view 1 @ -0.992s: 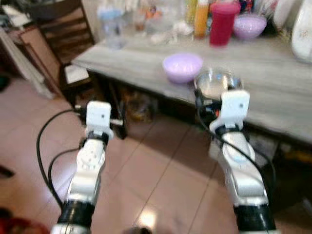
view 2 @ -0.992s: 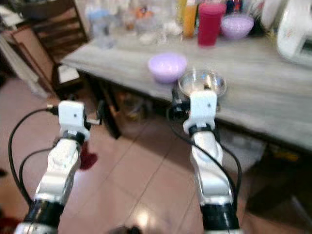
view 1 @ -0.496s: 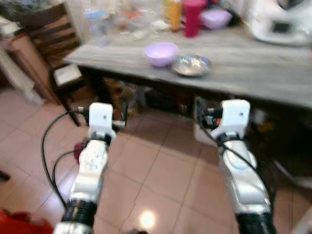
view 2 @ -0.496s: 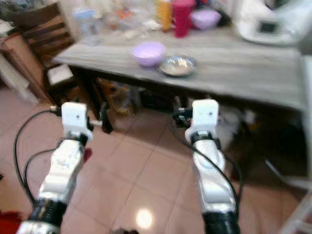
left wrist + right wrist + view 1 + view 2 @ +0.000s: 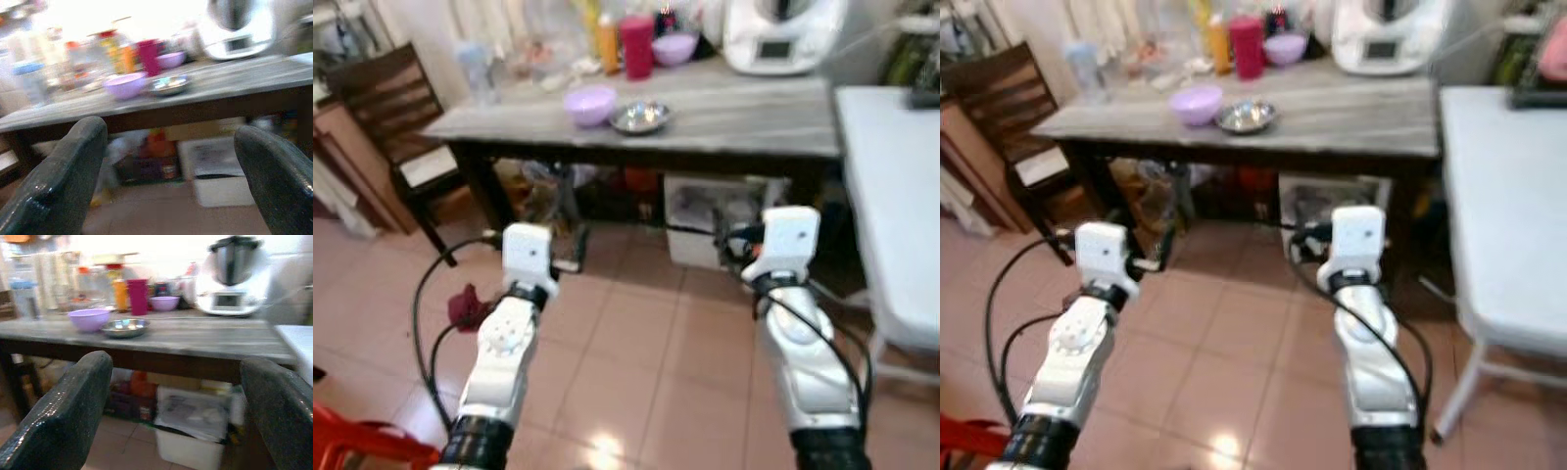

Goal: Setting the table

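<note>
A lilac bowl (image 5: 589, 102) and a shiny steel bowl (image 5: 640, 117) sit side by side near the front edge of the grey table (image 5: 754, 113). Behind them stand a red tumbler (image 5: 637, 44), an orange bottle (image 5: 608, 41) and a second lilac bowl (image 5: 674, 47). Both arms are held out over the tiled floor, well short of the table. My left gripper (image 5: 170, 147) is open and holds nothing. My right gripper (image 5: 176, 377) is also open and holds nothing. Both wrist views look across at the steel bowl (image 5: 126, 326) from a little above table height.
A white kitchen appliance (image 5: 783, 34) stands at the table's back right. A white table (image 5: 891, 176) is on the right, a dark wooden chair (image 5: 396, 108) on the left. Boxes and a white bin (image 5: 715, 211) sit under the grey table. A red rag (image 5: 465, 305) lies on the floor.
The camera has backed away from the grey table, so the bowls look smaller and farther. My right gripper was close to the steel bowl a second ago and is now well clear of it.
</note>
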`<state>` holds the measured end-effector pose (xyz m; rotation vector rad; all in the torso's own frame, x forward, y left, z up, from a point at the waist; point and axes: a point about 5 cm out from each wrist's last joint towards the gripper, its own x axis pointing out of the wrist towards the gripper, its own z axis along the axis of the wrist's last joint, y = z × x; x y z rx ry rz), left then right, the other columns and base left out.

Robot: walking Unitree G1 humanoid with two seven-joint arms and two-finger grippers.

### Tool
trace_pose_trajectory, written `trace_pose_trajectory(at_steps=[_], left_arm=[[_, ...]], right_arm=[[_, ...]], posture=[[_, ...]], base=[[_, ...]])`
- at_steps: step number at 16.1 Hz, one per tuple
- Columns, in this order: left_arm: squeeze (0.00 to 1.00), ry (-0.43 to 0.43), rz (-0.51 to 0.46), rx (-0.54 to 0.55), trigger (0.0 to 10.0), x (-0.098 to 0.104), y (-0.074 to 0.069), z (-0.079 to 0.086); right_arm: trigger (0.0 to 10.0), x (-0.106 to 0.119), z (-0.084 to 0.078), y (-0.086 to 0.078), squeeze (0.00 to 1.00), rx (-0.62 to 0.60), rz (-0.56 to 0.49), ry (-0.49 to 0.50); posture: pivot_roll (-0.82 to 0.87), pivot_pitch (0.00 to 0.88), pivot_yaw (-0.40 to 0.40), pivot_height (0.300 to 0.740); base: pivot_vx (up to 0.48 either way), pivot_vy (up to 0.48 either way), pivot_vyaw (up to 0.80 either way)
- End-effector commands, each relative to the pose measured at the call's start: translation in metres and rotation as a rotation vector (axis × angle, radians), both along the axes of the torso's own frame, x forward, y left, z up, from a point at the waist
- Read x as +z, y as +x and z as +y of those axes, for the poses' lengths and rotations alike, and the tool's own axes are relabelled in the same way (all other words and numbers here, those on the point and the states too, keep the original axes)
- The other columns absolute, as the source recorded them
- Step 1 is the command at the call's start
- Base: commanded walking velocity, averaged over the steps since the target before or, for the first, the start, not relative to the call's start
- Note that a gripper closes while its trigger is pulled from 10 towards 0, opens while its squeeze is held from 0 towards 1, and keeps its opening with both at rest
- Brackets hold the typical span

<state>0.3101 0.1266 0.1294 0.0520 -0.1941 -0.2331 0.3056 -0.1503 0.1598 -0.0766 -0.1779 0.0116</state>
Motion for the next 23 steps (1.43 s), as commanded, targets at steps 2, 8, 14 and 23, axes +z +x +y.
trace_pose_trajectory(at_steps=[2,8,14,23], left_arm=[[0.00,-0.006,-0.016,-0.018,10.0,0.0075,0.0025,0.0025],[0.00,-0.024,-0.009,-0.057,10.0,0.0084,0.0023,-0.0018],[0.00,-0.037,-0.004,-0.071,10.0,0.0081,0.0011,-0.0033],[0.00,-0.046,0.004,-0.089,10.0,0.0076,-0.0029,-0.0066]], right_arm=[[10.0,0.0032,0.0061,-0.0003,0.00,0.011,-0.007,0.015],[10.0,0.0029,0.0021,-0.0014,0.00,-0.011,-0.004,0.016],[10.0,0.0032,0.0005,-0.0011,0.00,-0.027,0.001,0.016],[10.0,0.0031,-0.0023,-0.0042,0.00,-0.037,0.008,0.010]], posture=[[-0.21,0.082,0.114,0.740],[-0.22,0.087,0.119,0.740],[-0.21,0.099,0.119,0.740],[-0.21,0.130,0.116,0.740]], base=[[0.000,-0.131,0.00],[0.000,-0.451,0.00],[0.000,-0.472,-0.32],[0.000,-0.470,-0.26]])
